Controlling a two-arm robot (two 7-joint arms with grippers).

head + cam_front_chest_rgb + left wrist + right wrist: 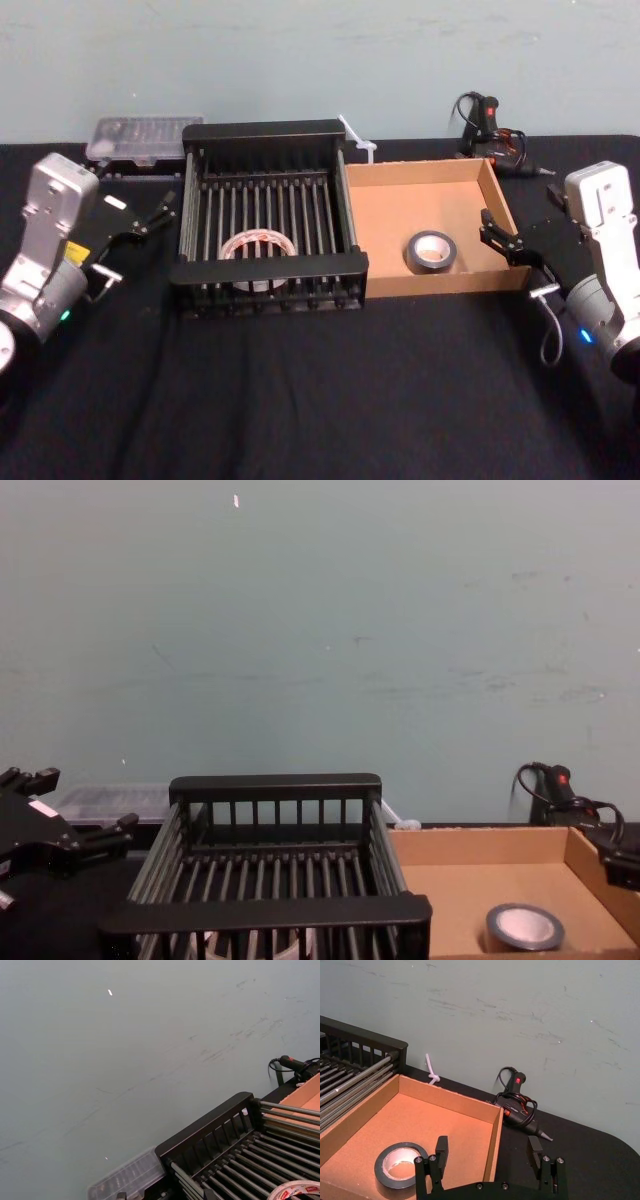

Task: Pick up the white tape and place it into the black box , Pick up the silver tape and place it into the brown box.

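Note:
The white tape (pixel 258 250) lies flat on the slatted floor of the black box (pixel 270 131); a piece of it shows through the bars as the white tape (pixel 300 942) and at a corner as the white tape (pixel 296 1191). The silver tape (pixel 432 250) lies flat in the brown box (pixel 385 215), near its front wall. My left gripper (pixel 158 213) hovers open just left of the black box, holding nothing. My right gripper (pixel 497 233) is open over the brown box's right wall, its fingertips (pixel 441 1146) straddling that wall, a little right of the silver tape (pixel 400 1164).
A black glue gun (pixel 492 135) with a coiled cord lies behind the brown box. A clear plastic case (pixel 137 140) sits behind and left of the black box. A white zip tie (pixel 357 138) sticks up behind the brown box's back left corner. Black cloth covers the table front.

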